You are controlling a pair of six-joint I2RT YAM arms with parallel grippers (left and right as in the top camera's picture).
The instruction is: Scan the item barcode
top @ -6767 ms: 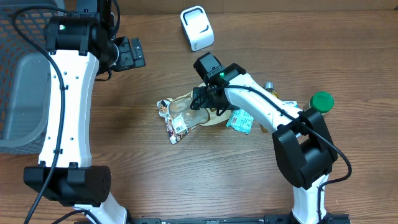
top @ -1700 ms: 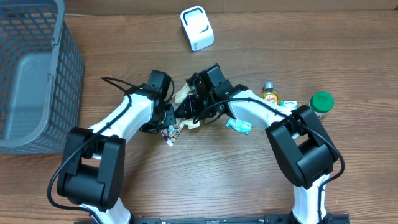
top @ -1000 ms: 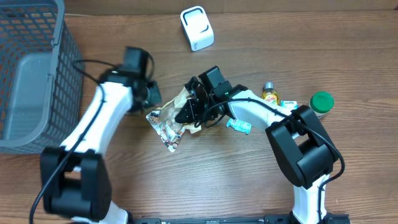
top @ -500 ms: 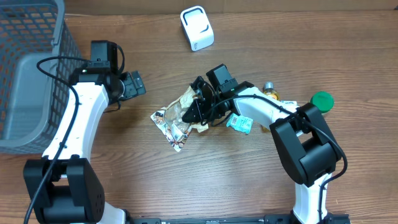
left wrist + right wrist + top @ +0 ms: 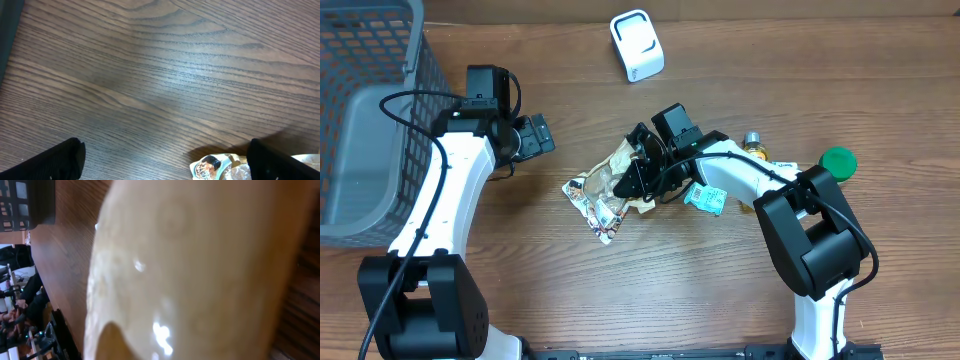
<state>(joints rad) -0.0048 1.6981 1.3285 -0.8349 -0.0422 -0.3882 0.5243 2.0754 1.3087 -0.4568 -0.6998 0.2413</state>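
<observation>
The snack packet lies crumpled near the middle of the table, its lower left end resting on the wood and its upper right end lifted into the right gripper. That gripper's jaws are drawn close together and pinch the packet by this raised end, so the packet hangs out to the left of the fingers and slopes down to the table. In the right wrist view the packet's pale, glossy surface fills the middle and much of the right of the frame, too near and blurred to show any print, and the fingers themselves cannot be made out there. The left gripper hovers well apart from the packet, up and to the left of it, with its jaws spread wide and nothing between them. In the left wrist view its two dark fingers stand at the bottom corners of the frame with bare wood between them, and only a printed corner of the packet shows low down, just inside the right-hand finger without touching it. The white scanner stands at the far edge of the table, above and slightly right of the packet and apart from both grippers. A grey basket sits at the left edge. Beside the right arm lie a teal packet, a small bottle and a green-capped jar.
</observation>
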